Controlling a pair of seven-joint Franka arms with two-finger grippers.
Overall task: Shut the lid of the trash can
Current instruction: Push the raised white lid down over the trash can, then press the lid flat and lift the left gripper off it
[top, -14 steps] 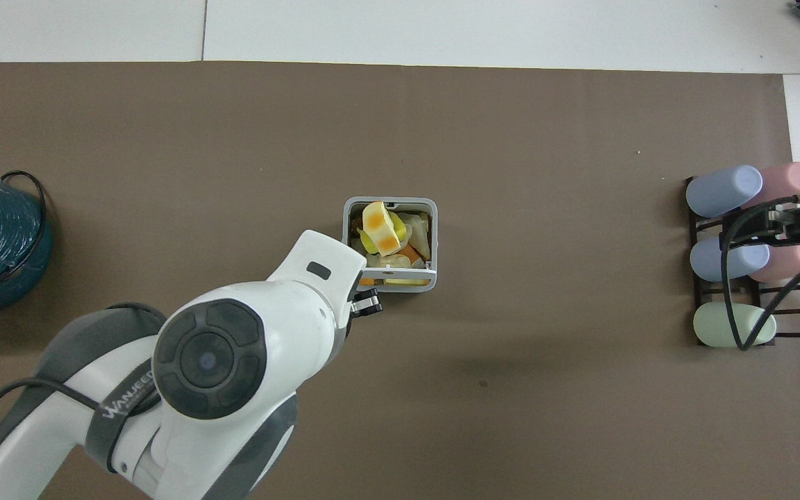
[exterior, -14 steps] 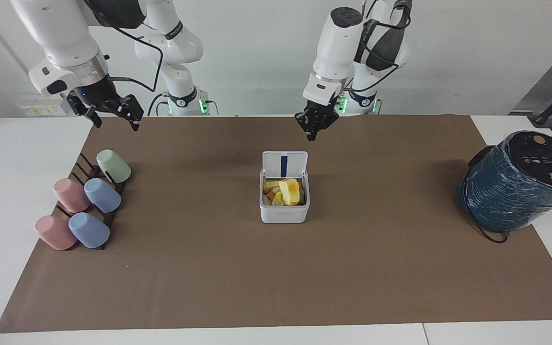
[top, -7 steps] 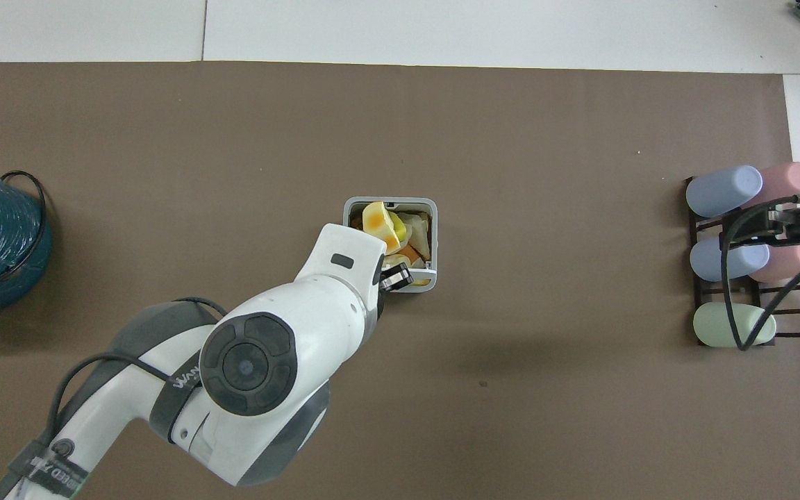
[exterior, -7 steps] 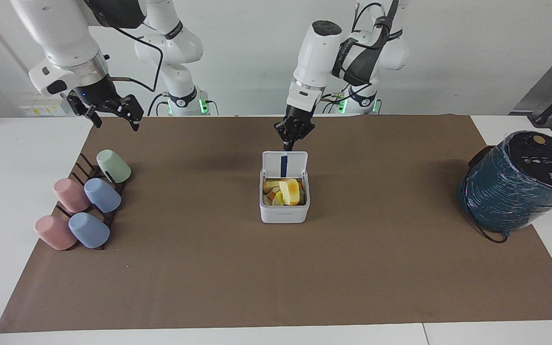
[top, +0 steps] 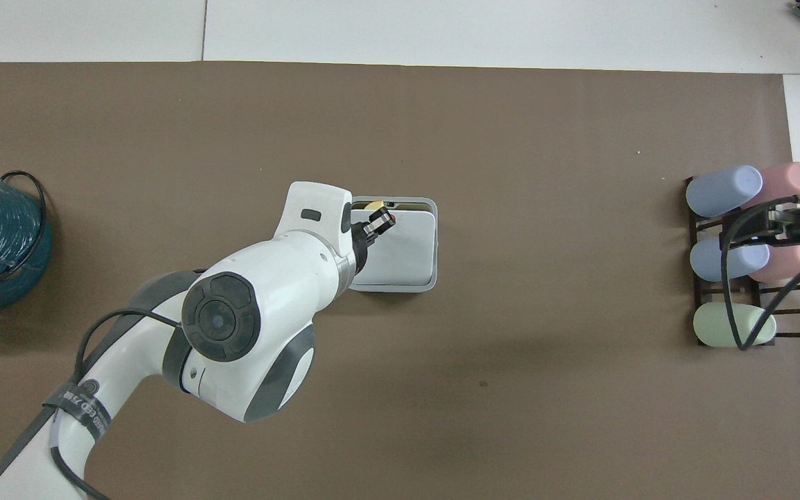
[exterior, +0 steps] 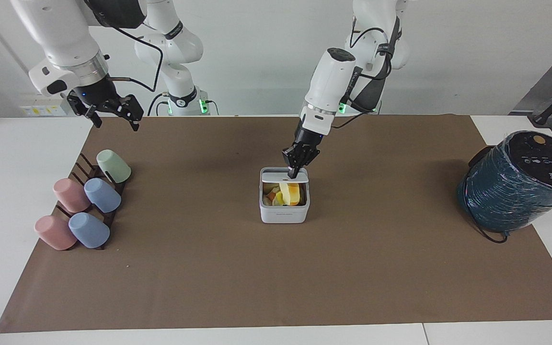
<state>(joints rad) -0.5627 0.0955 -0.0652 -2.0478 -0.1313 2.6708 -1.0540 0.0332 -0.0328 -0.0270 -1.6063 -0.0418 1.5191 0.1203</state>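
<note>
On the small white cube-shaped plastic trash can [exterior: 284, 211], your closed left pincer [exterior: 293, 171] presses the half-lowered white square lid [exterior: 284, 178]; protruding scraps could jam it.

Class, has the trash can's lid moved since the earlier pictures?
Yes. The lid has swung down from upright over the trash can, pushed by the left gripper.

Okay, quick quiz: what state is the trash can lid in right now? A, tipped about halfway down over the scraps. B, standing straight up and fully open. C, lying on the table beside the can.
A: the lid is tilted about halfway down over the trash can under the left end effector, yet food scraps show in the gap beneath its free edge.
</note>
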